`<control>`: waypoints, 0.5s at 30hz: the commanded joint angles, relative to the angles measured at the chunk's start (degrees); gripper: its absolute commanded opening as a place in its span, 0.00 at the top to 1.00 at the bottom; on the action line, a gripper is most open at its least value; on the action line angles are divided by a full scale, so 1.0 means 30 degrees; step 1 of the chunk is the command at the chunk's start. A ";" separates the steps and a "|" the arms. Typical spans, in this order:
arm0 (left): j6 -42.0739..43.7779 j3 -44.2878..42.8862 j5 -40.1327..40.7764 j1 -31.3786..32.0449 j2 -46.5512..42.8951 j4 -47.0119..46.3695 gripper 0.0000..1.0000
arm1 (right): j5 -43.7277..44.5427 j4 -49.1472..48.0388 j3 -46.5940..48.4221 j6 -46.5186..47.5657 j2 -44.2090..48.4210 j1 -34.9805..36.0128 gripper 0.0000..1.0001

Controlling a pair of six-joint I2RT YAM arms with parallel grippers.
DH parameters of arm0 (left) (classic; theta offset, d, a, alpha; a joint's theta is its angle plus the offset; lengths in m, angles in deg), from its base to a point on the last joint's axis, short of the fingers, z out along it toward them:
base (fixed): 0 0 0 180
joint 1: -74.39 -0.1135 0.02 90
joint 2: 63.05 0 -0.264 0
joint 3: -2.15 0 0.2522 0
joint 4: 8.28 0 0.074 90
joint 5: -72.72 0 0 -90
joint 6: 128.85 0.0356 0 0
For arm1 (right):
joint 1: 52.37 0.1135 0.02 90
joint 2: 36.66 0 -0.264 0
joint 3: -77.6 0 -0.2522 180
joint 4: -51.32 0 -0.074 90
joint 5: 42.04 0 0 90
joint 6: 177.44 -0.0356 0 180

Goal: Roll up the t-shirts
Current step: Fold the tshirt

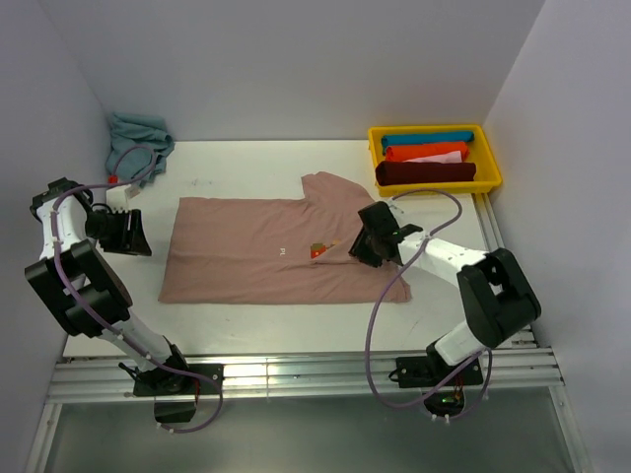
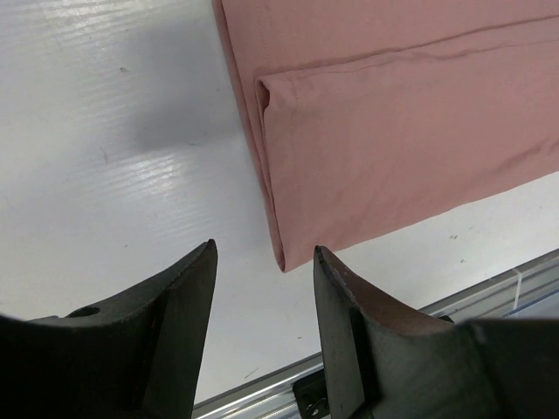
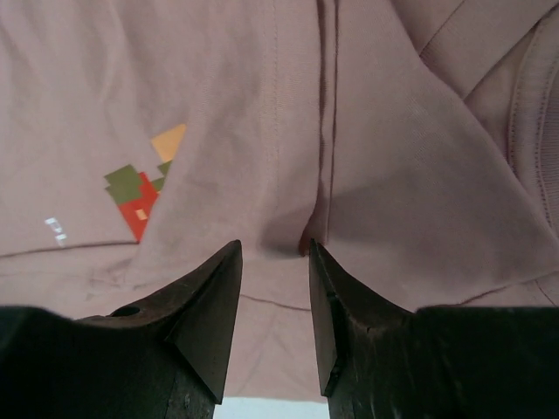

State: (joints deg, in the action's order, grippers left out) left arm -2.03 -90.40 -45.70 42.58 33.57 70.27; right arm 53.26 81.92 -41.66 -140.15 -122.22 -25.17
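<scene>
**Open and poised, roll not begun**

The pink t-shirt (image 1: 266, 261) lies flat beneath our right hand (image 3: 275, 249) and just ahead of our left hand (image 2: 265, 248); both stand open, seemingly empty. If we pinch one layer only, the fold could drag askew. White surface (image 1: 246, 158), pale walls (image 1: 296, 59); a yellow tray (image 1: 490, 158) beyond the right hand.

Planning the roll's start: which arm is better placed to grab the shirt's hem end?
Left, probably: the left gripper stands open just off the hem corner of the shirt, aimed at it. The right gripper hovers open over the chest near the print.
</scene>
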 commanded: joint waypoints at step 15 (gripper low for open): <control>-0.0203 -0.0546 -0.1218 -0.0060 0.0020 0.0315 0.49 | 0.0987 -0.0107 0.2530 0.0020 -0.2387 0.0689 0.93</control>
State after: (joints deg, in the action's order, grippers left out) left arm -2.65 -90.40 -47.10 42.58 33.57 70.32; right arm 54.46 81.55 -37.85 -140.52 -128.80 -23.61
